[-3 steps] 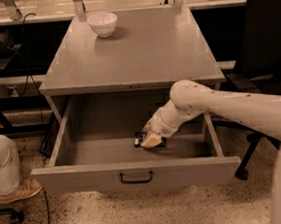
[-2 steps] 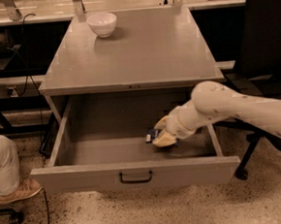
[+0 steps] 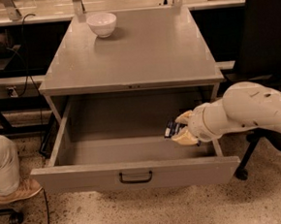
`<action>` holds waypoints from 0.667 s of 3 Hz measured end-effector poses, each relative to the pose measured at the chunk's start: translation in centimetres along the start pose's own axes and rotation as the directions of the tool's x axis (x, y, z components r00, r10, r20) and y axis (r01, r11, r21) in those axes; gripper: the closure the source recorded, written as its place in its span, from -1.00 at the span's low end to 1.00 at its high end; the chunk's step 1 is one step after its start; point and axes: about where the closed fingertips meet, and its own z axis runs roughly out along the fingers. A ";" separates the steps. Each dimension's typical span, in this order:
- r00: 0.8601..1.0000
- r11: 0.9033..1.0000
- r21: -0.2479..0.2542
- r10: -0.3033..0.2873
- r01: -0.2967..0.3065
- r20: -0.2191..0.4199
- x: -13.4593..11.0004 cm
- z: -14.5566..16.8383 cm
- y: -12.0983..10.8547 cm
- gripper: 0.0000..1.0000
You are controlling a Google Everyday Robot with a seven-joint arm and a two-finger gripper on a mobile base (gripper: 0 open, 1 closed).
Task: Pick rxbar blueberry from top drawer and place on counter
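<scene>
Here rxbar blueberry (image 3: 170, 129) pinched in claw (image 3: 179, 129), top drawer (image 3: 82, 179) right side.

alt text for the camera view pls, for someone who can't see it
The robot's pincer grips the dark rxbar blueberry at the right side of the open top drawer. The grey counter above it carries a white bowl near its far left corner.

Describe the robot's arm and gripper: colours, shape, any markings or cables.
The arm is a thick, smooth, off-white shell of rounded segments, with a few small dark dots on its side and a ringed collar at the wrist. No cables or lettering show. The gripper, over the right side of the drawer, is stubby, with pale yellowish jaws on either side of the dark bar.
</scene>
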 end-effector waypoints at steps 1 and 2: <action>1.000 1.000 -0.002 0.000 0.000 0.000 0.0 0.1 0.0 1.00; 1.000 1.000 0.011 -0.005 0.005 0.019 -0.3 -1.3 -0.8 1.00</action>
